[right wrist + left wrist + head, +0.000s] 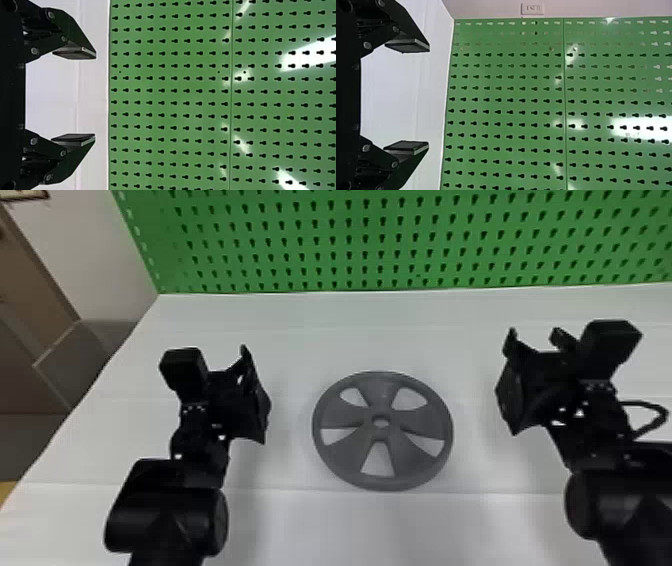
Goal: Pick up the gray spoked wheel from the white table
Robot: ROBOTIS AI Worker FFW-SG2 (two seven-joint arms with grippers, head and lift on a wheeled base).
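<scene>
Lies flat on the white surface [280, 530], as to the gray wheel [380, 434], between left claw [246, 365] and right claw [535, 337], touching neither. Has five broad spokes flaring to a round rim, plus a small hub hole. Holds nothing in either claw, with fingers [407, 146] spread wide. Hides the wheel's underside; cuts off right arm [620, 510] at the head view's edge.
</scene>
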